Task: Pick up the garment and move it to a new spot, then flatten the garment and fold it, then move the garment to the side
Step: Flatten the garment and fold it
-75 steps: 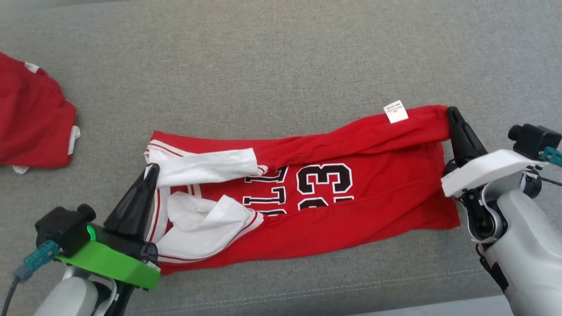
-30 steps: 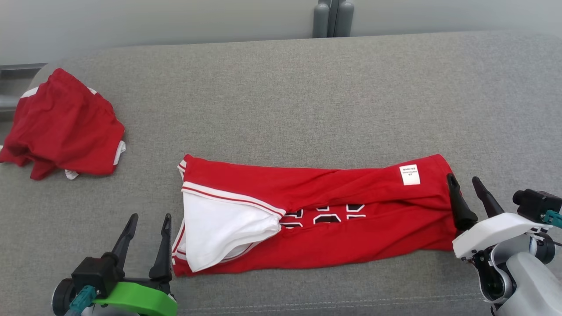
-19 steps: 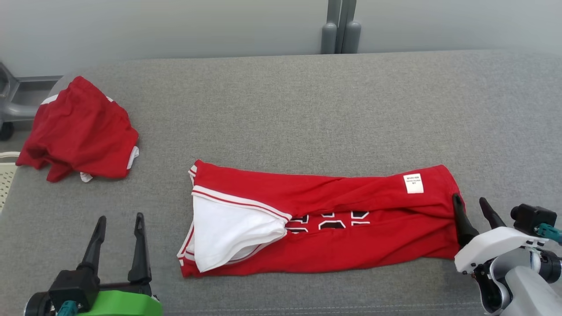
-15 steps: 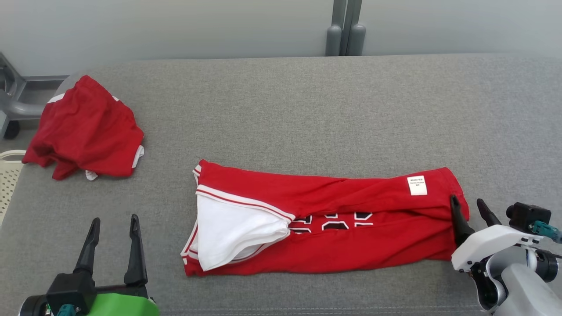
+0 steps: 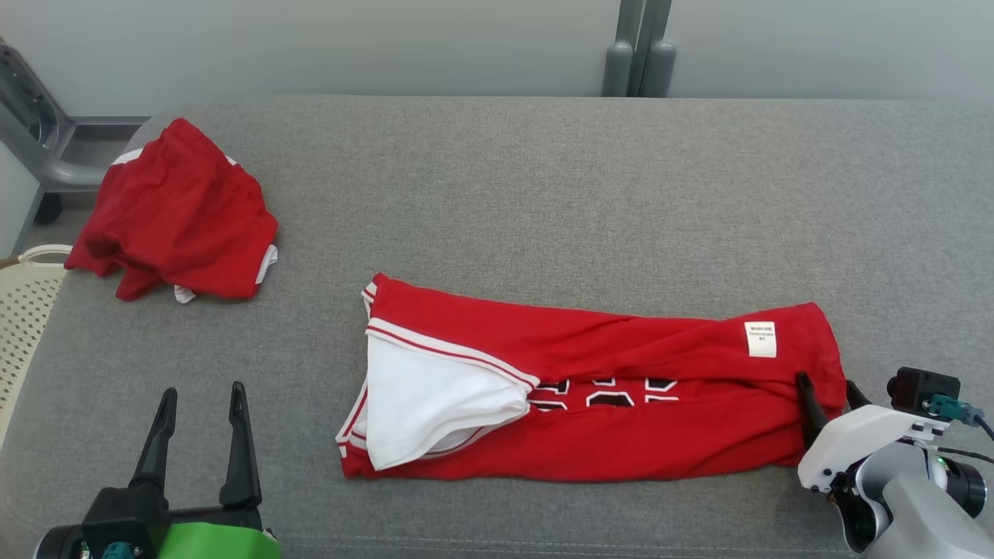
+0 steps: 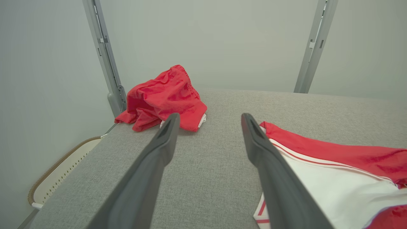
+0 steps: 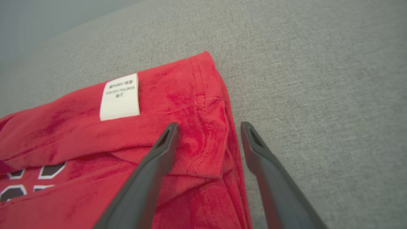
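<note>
Judged mid-fold: jersey lies in a strip, left gripper and right gripper wide, empty; you should next grip its ends.

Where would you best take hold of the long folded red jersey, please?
Probably grip the red jersey at its stacked right-end hem, coming from the right: the folded layers end there in a free edge, which the open right gripper straddles.

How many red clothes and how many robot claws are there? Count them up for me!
Red clothes: 2, the folded jersey and the crumpled pile
Claws: 2, the left claw and the right claw
Total: 4
</note>
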Motion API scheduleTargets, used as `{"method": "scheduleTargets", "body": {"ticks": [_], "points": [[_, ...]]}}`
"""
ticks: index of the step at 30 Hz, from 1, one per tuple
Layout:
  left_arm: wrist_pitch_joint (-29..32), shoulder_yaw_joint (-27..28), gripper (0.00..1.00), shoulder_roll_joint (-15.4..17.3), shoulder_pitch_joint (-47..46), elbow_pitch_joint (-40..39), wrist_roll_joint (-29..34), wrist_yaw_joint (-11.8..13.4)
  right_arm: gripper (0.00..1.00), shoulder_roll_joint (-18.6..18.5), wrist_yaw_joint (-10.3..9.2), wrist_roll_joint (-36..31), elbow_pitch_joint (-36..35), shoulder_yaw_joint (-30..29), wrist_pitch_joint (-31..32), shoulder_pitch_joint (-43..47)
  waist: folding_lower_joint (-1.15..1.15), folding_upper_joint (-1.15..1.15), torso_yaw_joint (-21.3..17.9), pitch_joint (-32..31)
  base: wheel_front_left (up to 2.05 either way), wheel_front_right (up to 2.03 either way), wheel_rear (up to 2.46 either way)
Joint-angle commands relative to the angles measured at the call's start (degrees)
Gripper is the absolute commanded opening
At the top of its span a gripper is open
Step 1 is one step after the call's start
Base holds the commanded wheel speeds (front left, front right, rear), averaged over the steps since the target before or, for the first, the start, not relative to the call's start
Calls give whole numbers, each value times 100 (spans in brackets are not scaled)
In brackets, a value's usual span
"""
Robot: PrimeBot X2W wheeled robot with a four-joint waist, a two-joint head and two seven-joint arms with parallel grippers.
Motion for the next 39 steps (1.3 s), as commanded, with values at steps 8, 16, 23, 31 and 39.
{"method": "scheduleTargets", "body": {"ticks": [8, 16, 23, 31, 39], "points": [[-16, 92, 100, -27, -20, -8, 29, -42, 65, 54, -2, -8, 410, 60, 219, -221, 0, 0, -15, 105, 0, 0, 0], [-16, 158, 100, -36, -72, 42, -5, -78, 0, 2, -3, 65, 447, 184, 102, -480, 0, 0, -77, 146, 0, 0, 0], [-16, 165, 100, -40, -68, 30, -68, -73, 0, -444, -6, 97, 459, 99, -21, -641, 0, 0, -238, 179, 0, 0, 0], [-16, 107, 100, -40, -123, 21, -132, -35, 0, -851, -6, 27, 395, 102, -8, -818, 0, 0, -382, 238, 0, 0, 0], [-16, 179, 100, -38, -144, -7, -79, -21, 0, -646, -1, 1779, -1383, 464, 1024, -533, 0, 0, -573, 198, 0, 0, 0]]}}
